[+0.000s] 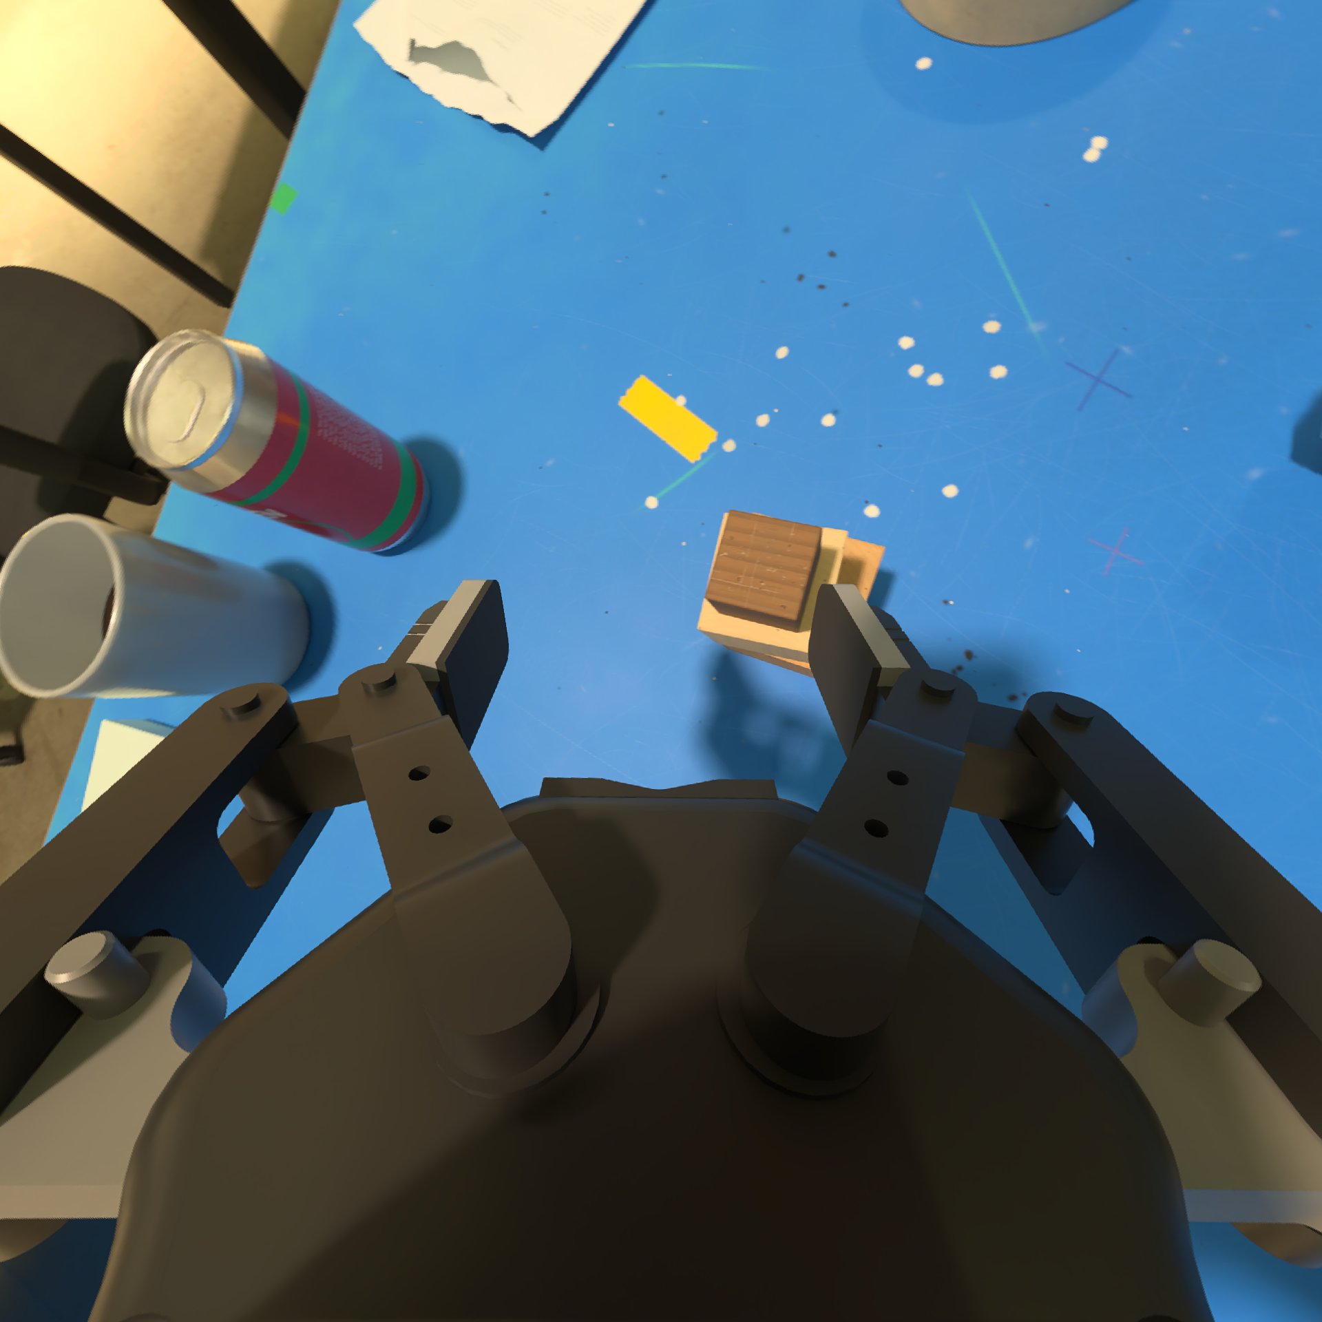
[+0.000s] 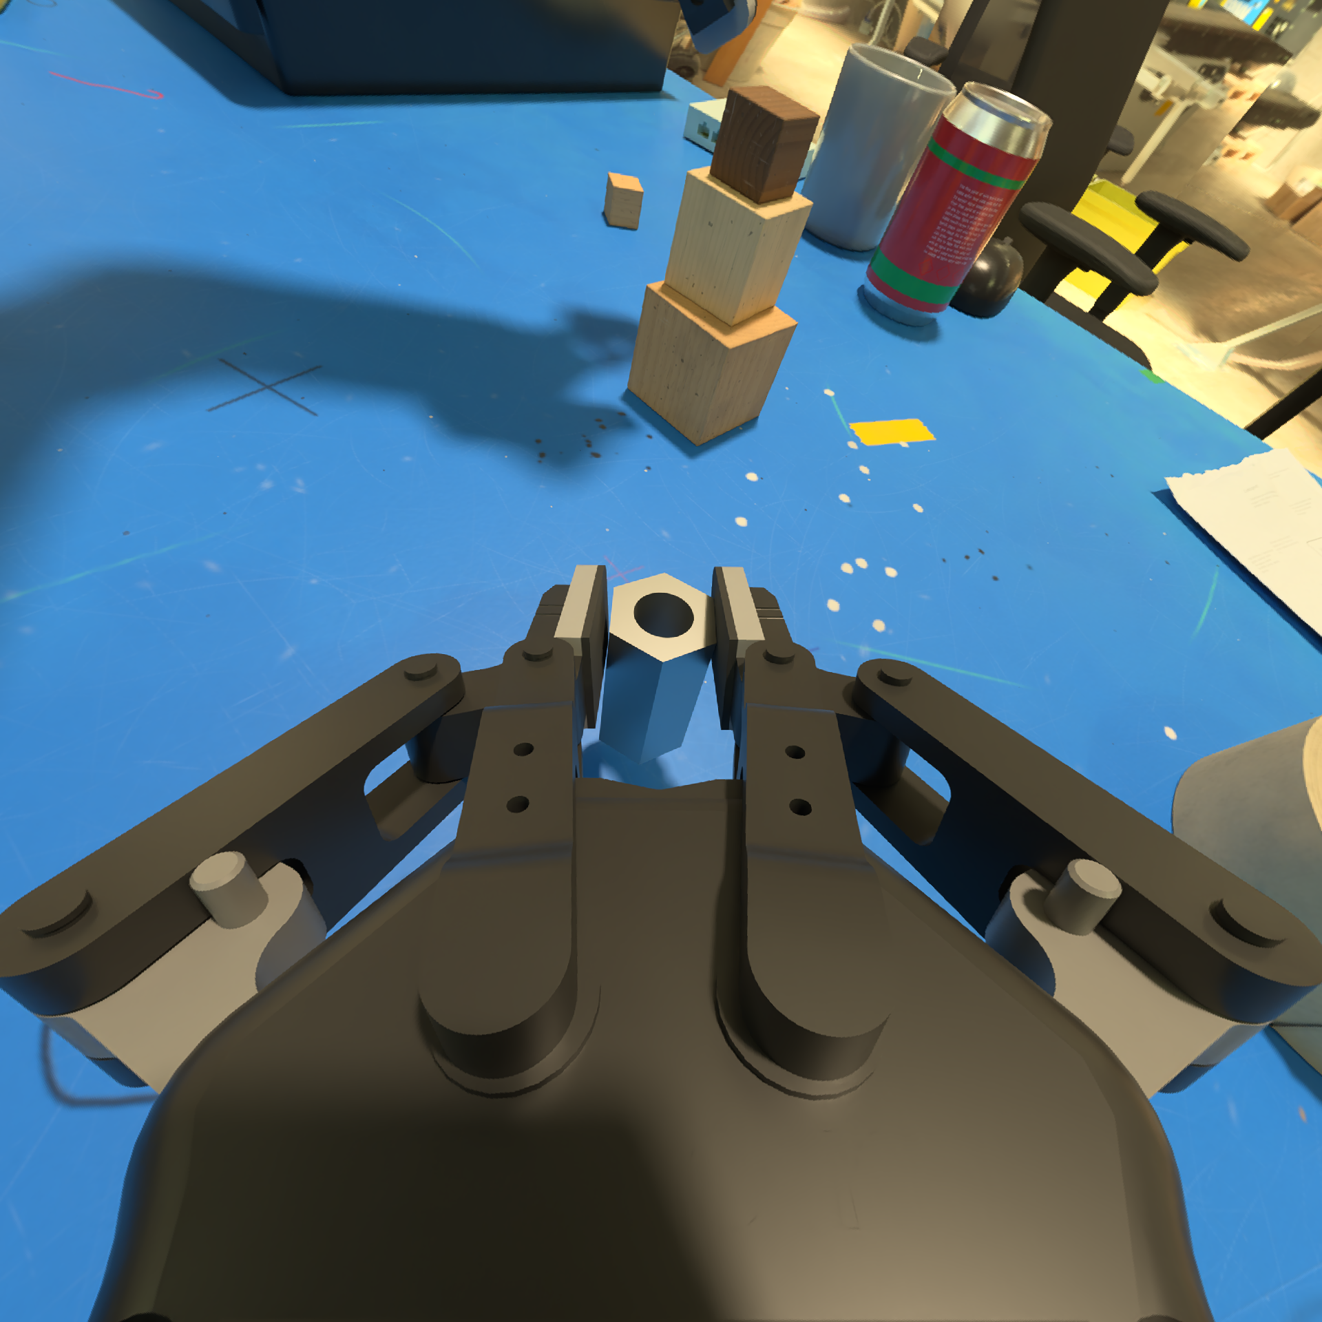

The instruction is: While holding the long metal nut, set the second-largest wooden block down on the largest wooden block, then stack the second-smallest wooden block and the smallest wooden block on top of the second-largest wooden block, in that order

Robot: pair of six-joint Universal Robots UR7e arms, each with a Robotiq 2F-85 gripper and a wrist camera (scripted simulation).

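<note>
On the blue table (image 2: 358, 501), right gripper (image 2: 659, 622) pinches the nut (image 2: 662, 644); left gripper (image 1: 658, 629) spread.

Blue table (image 2: 286, 544) carries block stack (image 2: 704, 372), small block (image 2: 622, 200), can (image 2: 944, 207), cup (image 2: 873, 150).

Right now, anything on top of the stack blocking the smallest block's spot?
Nothing visible. The dark block tops the stack with its upper face bare. The smallest block sits apart on the table; left gripper is open and empty.
</note>
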